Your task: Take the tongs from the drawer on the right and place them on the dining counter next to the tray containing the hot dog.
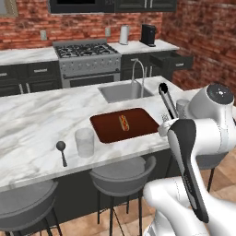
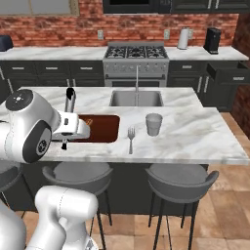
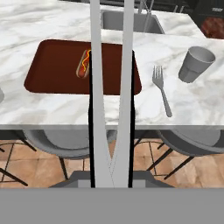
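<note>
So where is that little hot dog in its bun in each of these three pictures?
Left base view: the small tan-bun hot dog lies mid-picture on the flat dark red-brown tray.
Right base view: hidden behind the robot's arm; a strip of the tray shows left of centre.
Hand view: upper left of centre, beside the long black tongs held in the shut hand.
Shared landmark: the inset steel sink just beyond the tray.

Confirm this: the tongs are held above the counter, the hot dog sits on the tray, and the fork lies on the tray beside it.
Wrong on the fork: the hand view shows it on the bare counter, between the tray and a cup. The tongs and hot dog are as stated.
</note>
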